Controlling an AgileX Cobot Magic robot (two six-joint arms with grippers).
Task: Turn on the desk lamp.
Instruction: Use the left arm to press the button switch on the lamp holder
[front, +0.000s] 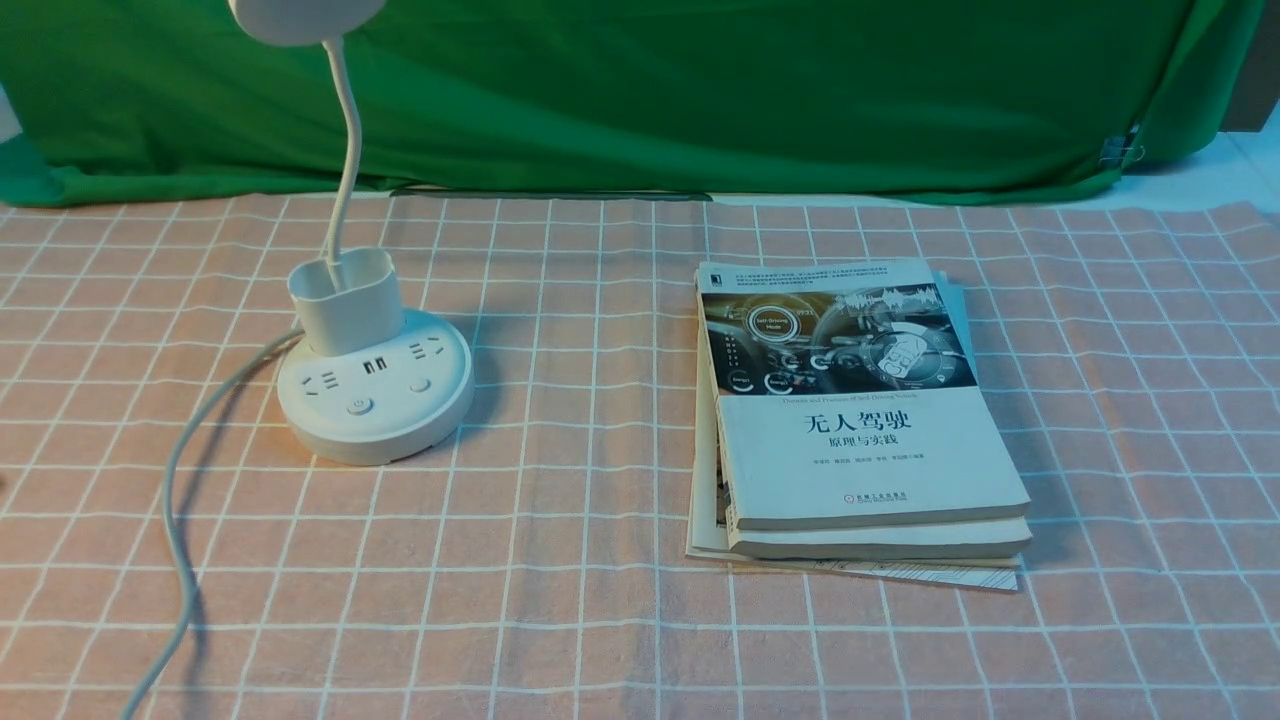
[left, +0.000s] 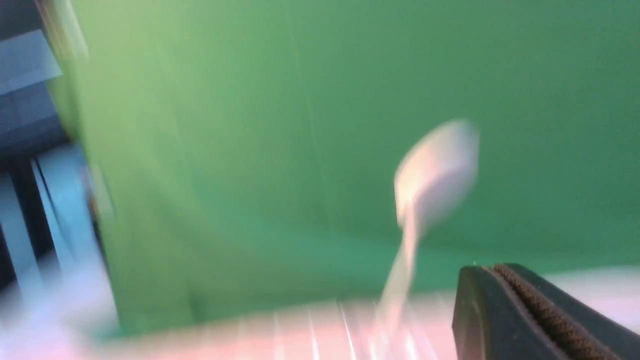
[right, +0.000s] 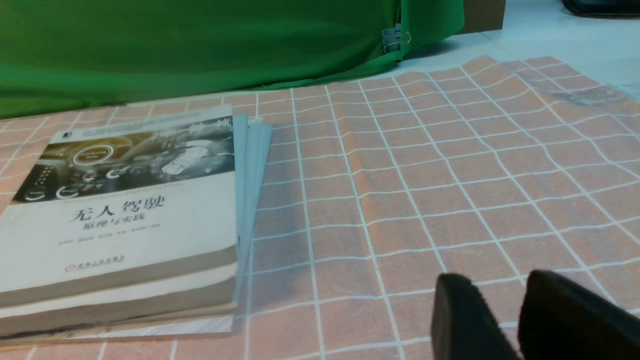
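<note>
Left gripper (left: 492, 267), one: fingers pressed together, nothing between them. I judge it kept so to make one blunt tip for a button push.

Right gripper (right: 495, 277), one: fingers slightly spread, nothing between them, well apart from the lamp; likely idle, the lamp being on the other arm's side.

Desk lamp (front: 375, 385), one: ahead of my left gripper, standing upright on its base, presumably set so that its top face and buttons lie open to a press from above. Head, one; gooseneck (front: 350, 150), one; cup holder (front: 350, 310), one, behind the buttons. Buttons, two: one (front: 360, 406), another (front: 420, 384). Socket groups, two; USB ports, two. Grey cord (front: 180, 500), one, running off the base's left side, probably to spare the front.

Book stack (front: 870, 450), one: ahead and to the left of my right gripper, at least two thick books; thinner items beneath, number unclear. Likely bystanders.
</note>
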